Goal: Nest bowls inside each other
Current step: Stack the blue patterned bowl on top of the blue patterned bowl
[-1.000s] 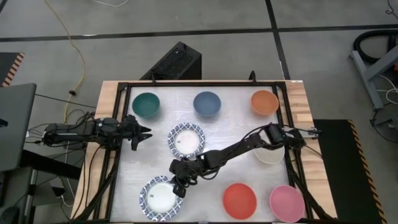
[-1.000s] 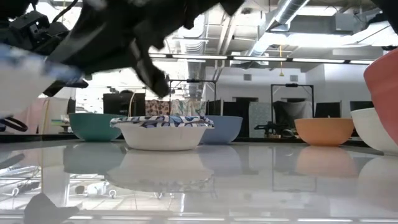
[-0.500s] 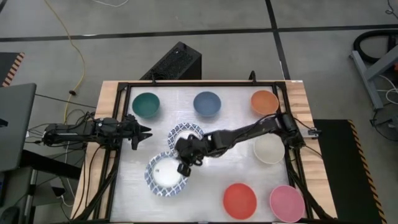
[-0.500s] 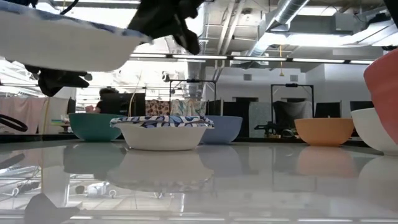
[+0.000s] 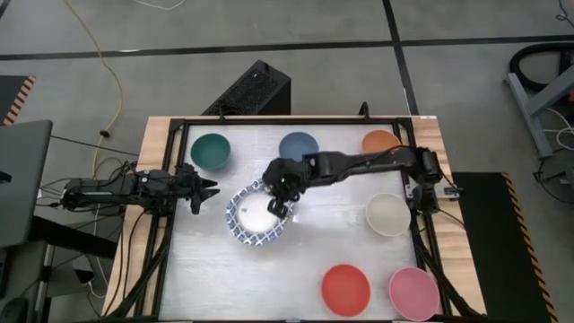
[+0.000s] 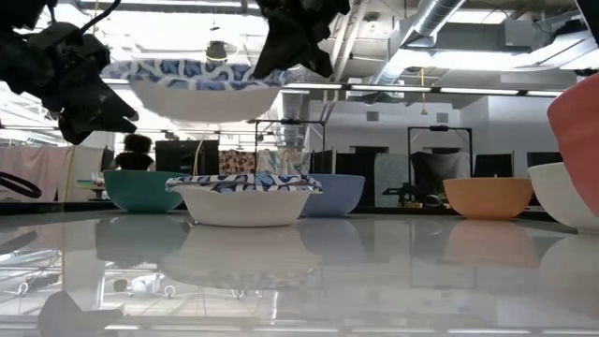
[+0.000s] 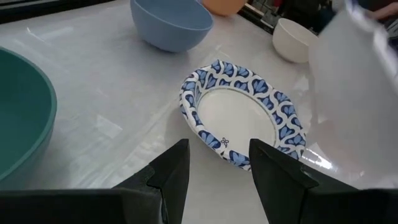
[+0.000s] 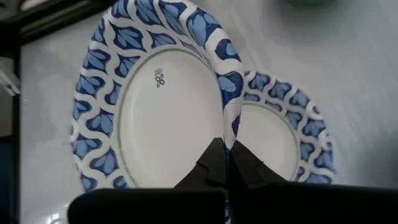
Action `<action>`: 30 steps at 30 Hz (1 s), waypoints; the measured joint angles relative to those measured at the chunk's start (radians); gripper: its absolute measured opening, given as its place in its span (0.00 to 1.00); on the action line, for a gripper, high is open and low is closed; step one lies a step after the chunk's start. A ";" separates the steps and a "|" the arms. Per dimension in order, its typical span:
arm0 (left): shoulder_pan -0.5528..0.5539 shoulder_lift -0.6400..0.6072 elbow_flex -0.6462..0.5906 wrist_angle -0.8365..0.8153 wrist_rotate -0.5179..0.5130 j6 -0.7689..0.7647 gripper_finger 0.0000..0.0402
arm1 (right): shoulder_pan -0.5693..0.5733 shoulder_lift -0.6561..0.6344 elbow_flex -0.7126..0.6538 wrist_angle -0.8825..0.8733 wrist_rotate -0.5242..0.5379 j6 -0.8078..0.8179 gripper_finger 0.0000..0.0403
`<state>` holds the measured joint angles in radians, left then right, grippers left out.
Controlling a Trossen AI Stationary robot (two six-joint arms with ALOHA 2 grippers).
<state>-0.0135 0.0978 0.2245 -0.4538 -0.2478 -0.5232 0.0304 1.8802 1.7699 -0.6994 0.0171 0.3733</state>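
Above table centre: right gripper point(image 5: 280, 199) pinched on rim of white blue-patterned paper bowl point(image 5: 255, 216), carried over matching white patterned bowl point(image 6: 243, 199) on the table. Left gripper point(image 5: 208, 189) parted, empty, waiting at left edge. Next, probably: centre, lower, release.

A black box point(image 5: 249, 90) and a yellow cable point(image 5: 100, 63) lie on the floor beyond the table point(image 5: 296, 260).

My white, glossy table point(image 5: 206, 269) sits in a dark frame with wood edging. Just ahead of the jaws of the left gripper point(image 5: 212, 189) rests a blue-rimmed patterned bowl point(image 7: 239, 115). A green bowl point(image 5: 211, 151) lies near those jaws, to one side. A blue bowl point(image 5: 294, 142) sits farther ahead. Orange point(image 5: 378, 141), cream point(image 5: 388, 214), red point(image 5: 345, 289) and pink point(image 5: 413, 292) bowls rest well apart from them.
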 joint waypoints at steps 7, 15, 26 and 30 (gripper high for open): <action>0.000 0.000 0.000 0.000 0.001 0.003 0.39 | -0.106 -0.040 0.000 -0.093 -0.080 -0.037 0.02; 0.000 0.000 0.000 0.000 0.051 0.003 0.39 | -0.209 -0.133 -0.081 -0.163 -0.107 -0.084 0.02; 0.000 0.000 0.000 0.041 0.051 0.033 0.39 | -0.336 -0.480 -0.619 0.225 -0.121 0.103 0.02; 0.000 0.000 0.000 0.105 0.050 0.064 0.39 | -0.304 -0.504 -0.735 0.392 -0.121 0.179 0.02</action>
<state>-0.0135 0.0978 0.2245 -0.3489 -0.1975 -0.4592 -0.2735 1.3758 1.0346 -0.3074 -0.1039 0.5523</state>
